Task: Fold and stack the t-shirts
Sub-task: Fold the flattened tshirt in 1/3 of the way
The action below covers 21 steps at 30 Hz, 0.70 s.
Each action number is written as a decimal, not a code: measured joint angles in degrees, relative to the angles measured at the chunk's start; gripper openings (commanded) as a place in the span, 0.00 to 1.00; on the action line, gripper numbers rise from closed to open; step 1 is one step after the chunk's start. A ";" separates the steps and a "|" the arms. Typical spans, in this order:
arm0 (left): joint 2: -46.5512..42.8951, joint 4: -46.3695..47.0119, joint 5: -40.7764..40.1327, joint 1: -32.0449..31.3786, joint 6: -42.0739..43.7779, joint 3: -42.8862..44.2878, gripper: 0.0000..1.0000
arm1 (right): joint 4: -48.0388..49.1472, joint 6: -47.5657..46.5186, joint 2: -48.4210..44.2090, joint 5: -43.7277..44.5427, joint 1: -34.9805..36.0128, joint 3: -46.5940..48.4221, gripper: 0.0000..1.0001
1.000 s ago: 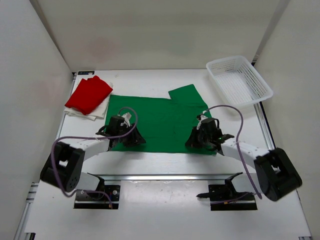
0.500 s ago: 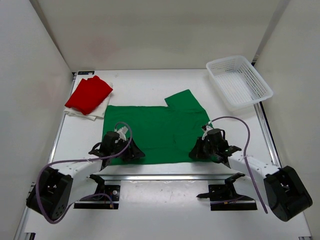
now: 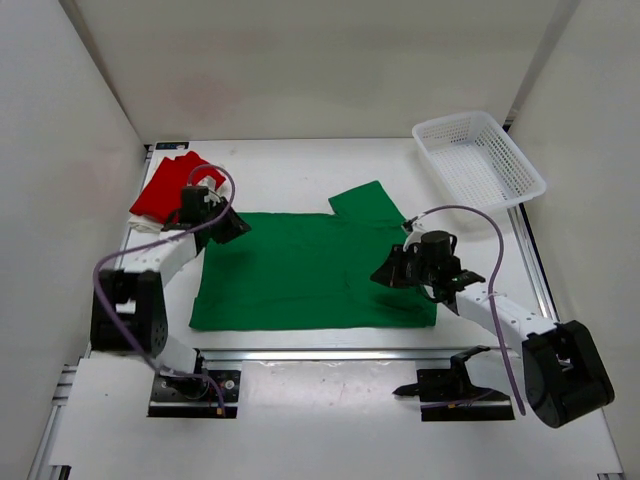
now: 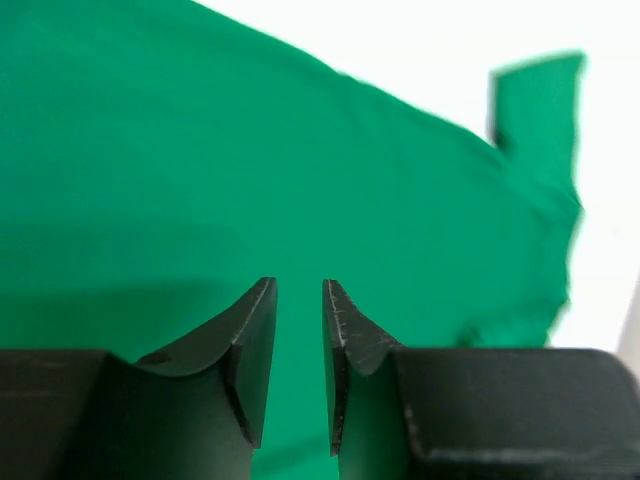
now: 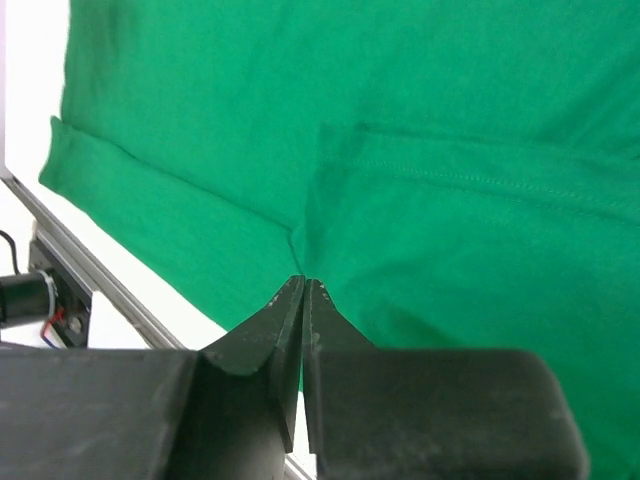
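Left jaws: the left gripper (image 4: 298,300) has its fingers a narrow gap apart, with nothing between them.
Under left jaws: plain green cloth fills the wrist view, with one sleeve sticking out at its far end.
Right jaws: the right gripper (image 5: 303,287) is closed, tips pressed together with nothing held, above the green t-shirt (image 3: 300,275). A crease runs away from the tips across the cloth.
Near right jaws: a stitched hem line crosses the cloth just past the tips.
Left arm: reaches to the far left corner of the green t-shirt, close to the red one.
Right arm: its wrist sits over the right side of the green t-shirt, near the right edge.
Green t-shirt: spread mostly flat in the middle of the table (image 3: 300,165). It is deep plain green, with a short sleeve pointing away at the far right. The near edge lies along the metal rail (image 3: 330,352).
Red t-shirt: the red t-shirt (image 3: 165,190) is folded, bright and plain, at the far left.
White t-shirt: the white t-shirt (image 3: 172,232) is folded beneath the red one, its edges showing.
Basket: a white mesh basket (image 3: 478,160) sits at the far right, well apart from the shirts.
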 measured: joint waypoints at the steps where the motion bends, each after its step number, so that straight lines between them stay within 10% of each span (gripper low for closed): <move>1: 2.84 0.31 -0.92 0.85 0.33 1.33 0.37 | 1.01 0.04 0.72 -0.26 0.17 -0.68 0.02; 8: 16.81 0.81 -3.96 4.83 -0.59 8.07 0.42 | 4.63 0.44 3.23 -1.14 0.50 -3.34 0.00; 21: 16.83 0.55 -4.72 3.96 -0.15 10.78 0.52 | -1.36 4.52 -4.94 5.95 -9.92 -13.33 0.00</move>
